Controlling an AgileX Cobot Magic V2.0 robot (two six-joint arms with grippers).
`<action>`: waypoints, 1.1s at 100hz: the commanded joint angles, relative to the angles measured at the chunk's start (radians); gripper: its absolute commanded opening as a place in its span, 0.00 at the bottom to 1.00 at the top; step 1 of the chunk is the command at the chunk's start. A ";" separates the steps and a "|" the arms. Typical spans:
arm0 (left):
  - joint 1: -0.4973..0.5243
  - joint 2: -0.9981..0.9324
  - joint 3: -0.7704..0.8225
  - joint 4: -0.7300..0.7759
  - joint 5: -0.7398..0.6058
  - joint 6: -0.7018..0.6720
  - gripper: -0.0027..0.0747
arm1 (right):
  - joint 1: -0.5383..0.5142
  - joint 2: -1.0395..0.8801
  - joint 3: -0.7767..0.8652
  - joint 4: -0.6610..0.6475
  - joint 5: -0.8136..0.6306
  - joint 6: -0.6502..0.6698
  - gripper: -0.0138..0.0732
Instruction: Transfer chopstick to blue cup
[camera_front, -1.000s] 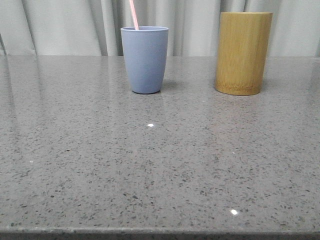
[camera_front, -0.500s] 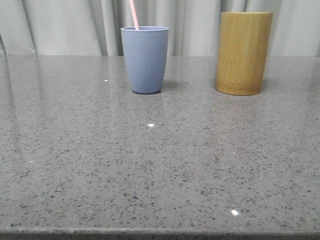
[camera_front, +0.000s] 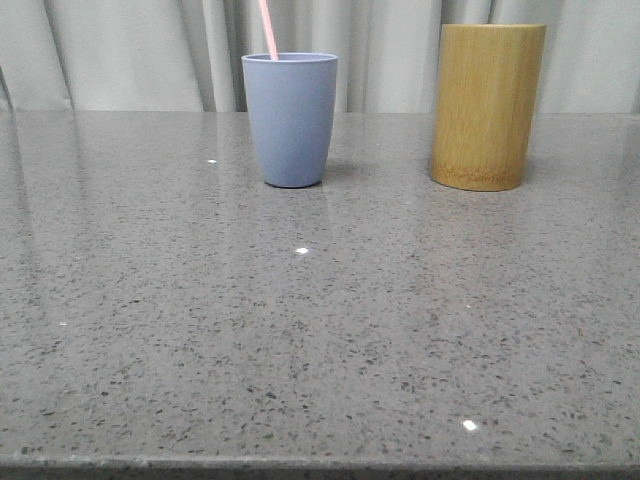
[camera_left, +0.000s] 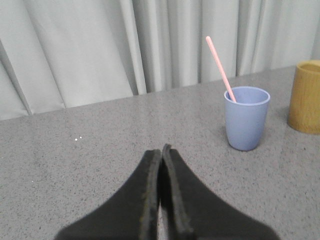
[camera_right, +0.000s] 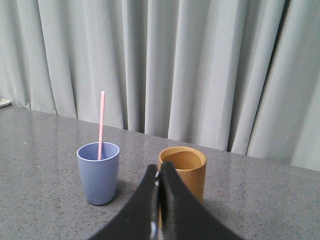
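I am seeing my left gripper (camera_left: 161, 152) clenched with its jaws pressed together on nothing, hanging over the grey table (camera_front: 320, 330) well short of the cups. My right gripper (camera_right: 158, 176) is likewise clenched and empty. Farther back, the blue cup (camera_front: 290, 118) is standing upright with the chopstick (camera_front: 267, 28) leaning inside it, top end poking above the rim. The bamboo cylinder (camera_front: 487, 105) is standing to its right, apart. Pale curtains (camera_right: 200, 65) are hanging behind.
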 joint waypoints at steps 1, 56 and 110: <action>0.052 0.001 0.015 -0.041 -0.148 0.022 0.01 | -0.006 0.006 -0.026 -0.011 -0.079 -0.002 0.08; 0.410 -0.226 0.469 -0.253 -0.460 0.211 0.01 | -0.006 0.006 -0.026 -0.011 -0.079 -0.002 0.08; 0.456 -0.277 0.591 -0.258 -0.470 0.181 0.01 | -0.006 0.006 -0.026 -0.011 -0.079 -0.002 0.08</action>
